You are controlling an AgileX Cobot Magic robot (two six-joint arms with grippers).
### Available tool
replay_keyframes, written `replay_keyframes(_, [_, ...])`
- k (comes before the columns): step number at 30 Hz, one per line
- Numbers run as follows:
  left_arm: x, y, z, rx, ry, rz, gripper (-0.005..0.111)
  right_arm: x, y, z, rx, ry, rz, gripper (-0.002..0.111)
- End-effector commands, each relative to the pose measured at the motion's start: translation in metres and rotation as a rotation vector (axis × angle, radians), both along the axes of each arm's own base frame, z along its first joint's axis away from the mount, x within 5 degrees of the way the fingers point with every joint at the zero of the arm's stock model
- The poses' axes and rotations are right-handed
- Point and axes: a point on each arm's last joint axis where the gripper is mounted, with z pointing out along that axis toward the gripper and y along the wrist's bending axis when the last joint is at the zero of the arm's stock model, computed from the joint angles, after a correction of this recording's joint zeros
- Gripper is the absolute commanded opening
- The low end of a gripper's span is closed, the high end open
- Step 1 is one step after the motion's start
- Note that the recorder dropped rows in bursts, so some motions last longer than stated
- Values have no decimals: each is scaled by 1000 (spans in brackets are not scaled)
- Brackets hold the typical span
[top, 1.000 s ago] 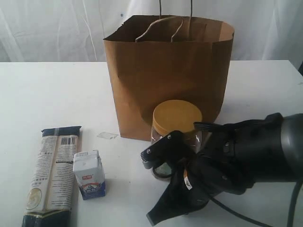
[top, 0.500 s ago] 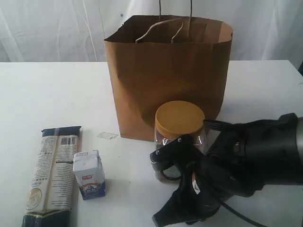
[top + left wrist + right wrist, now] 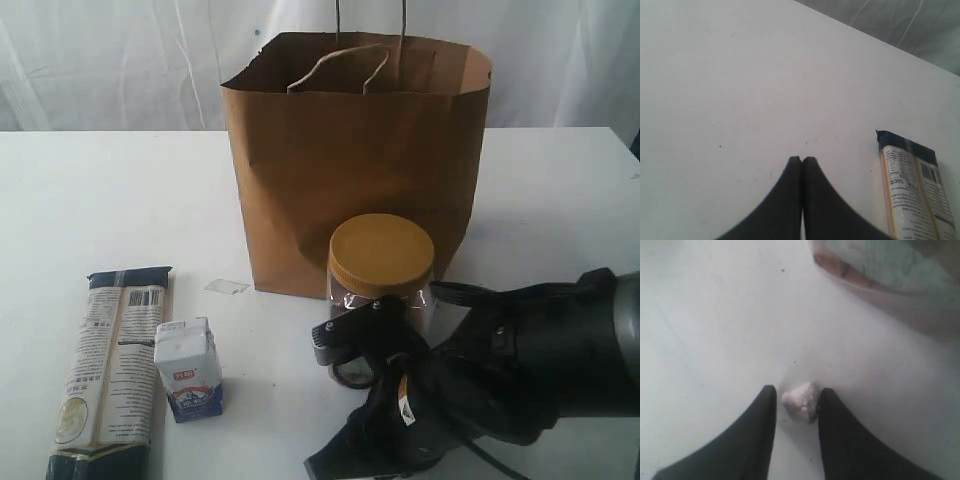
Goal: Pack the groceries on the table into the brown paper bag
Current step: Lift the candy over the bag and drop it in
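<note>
- The right gripper (image 3: 796,396) is seen lowered to the table, its jaws held apart with a small white wrapped piece (image 3: 800,402) between them. One finger (image 3: 832,430) appears to touch the piece, and a thin gap is seen on the other side. No grip on it can be made out.
- The left gripper (image 3: 801,161) is held over a bare stretch of the tabletop with its fingers pressed together and nothing between them.
- The table (image 3: 100,200) is covered by a broad white top, on which everything else is set.
- The brown paper bag (image 3: 350,180) is stood upright near the middle of the table toward the back, its mouth open and its twisted handles seen at the top.
- The long dark-blue pasta packet (image 3: 110,370) is laid flat at the front left, well apart from the bag; its end is also caught in the left wrist view.
- The yellow-lidded clear jar (image 3: 380,255) is stood upright just in front of the bag. Its lower part is hidden by the black right arm (image 3: 520,370).
- The small white carton (image 3: 188,368) is stood upright just beside the pasta packet, on the side nearer the jar.
- The wrapped piece is the smallest item, and it is found on the table by the jar.
</note>
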Motion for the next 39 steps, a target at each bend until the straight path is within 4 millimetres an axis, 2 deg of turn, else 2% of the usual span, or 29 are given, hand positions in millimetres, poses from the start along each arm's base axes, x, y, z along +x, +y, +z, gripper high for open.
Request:
replay_keyframes(1, [0, 0, -2, 13, 1, -1, 0, -2, -2, -2, -17, 15, -4, 17])
replay_keyframes(4, [0, 0, -2, 13, 1, -1, 0, -4, -4, -3, -39, 34, -7, 0])
replay_keyframes(7, [0, 0, -2, 13, 1, -1, 0, -4, -5, -1, -50, 41, -8, 0])
replay_keyframes(11, [0, 0, -2, 13, 1, -1, 0, -8, -5, 16, -5, 5, 0, 0])
replay_keyframes(18, [0, 0, -2, 13, 1, -1, 0, -17, -12, 66, 145, -108, 3, 0])
replay_keyframes(23, [0, 0, -2, 13, 1, -1, 0, -29, -26, 113, 297, -236, 10, 0])
replay_keyframes(28, [0, 0, -2, 13, 1, -1, 0, -41, -40, 178, 620, -582, 76, 0])
replay_keyframes(30, [0, 0, -2, 13, 1, -1, 0, -46, -47, 198, 723, -696, 94, 0])
replay_keyframes(33, [0, 0, -2, 13, 1, -1, 0, -49, -57, 217, 807, -827, 100, 0])
replay_keyframes(35, [0, 0, -2, 13, 1, -1, 0, -45, -65, 228, 794, -978, 128, 0])
replay_keyframes(39, [0, 0, -2, 13, 1, -1, 0, -30, -77, 246, 802, -1021, 4, 0])
